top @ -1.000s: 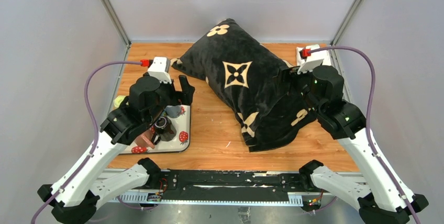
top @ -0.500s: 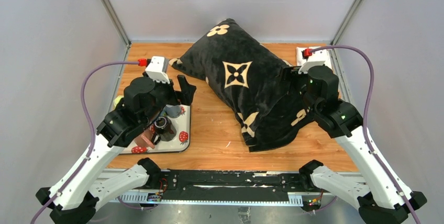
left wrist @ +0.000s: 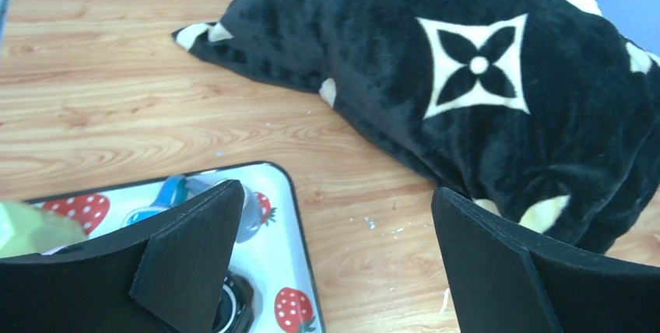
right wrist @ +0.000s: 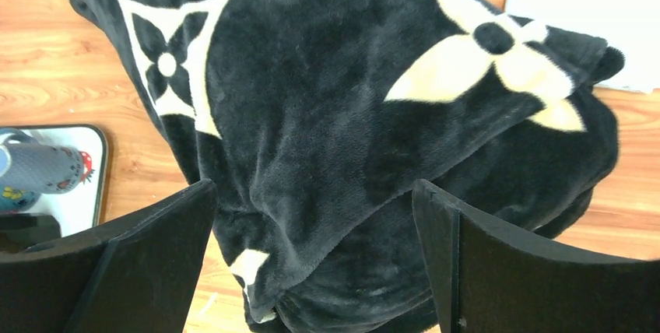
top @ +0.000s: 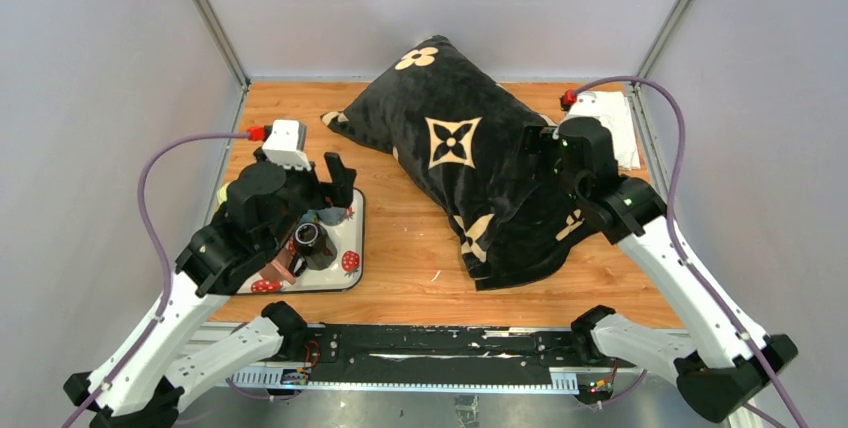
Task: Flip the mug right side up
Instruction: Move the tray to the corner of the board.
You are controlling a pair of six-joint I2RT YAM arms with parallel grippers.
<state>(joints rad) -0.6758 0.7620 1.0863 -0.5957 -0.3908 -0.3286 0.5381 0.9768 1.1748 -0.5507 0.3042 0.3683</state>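
Observation:
The mug (top: 328, 215) is grey with a blue handle and appears to lie on its side on a white strawberry-print tray (top: 350, 266) at the left. The right wrist view shows this mug (right wrist: 39, 168) lying flat at its left edge. In the left wrist view the mug (left wrist: 173, 191) is half hidden behind my left finger. My left gripper (top: 335, 176) (left wrist: 331, 193) hangs open over the tray's right edge, holding nothing. My right gripper (top: 535, 153) (right wrist: 313, 189) is open above the black blanket, far from the mug.
A bulky black plush blanket with cream flowers (top: 460, 158) fills the table's middle and right. The tray also holds a dark round jar (top: 310, 238), a pinkish-brown item (top: 277, 268) and a green item (top: 228, 191). A white cloth (top: 618, 120) lies at the back right.
My left arm has barely moved, still over the tray. The right arm has turned and come down a little over the blanket. Both grippers stayed open; the mug has not moved.

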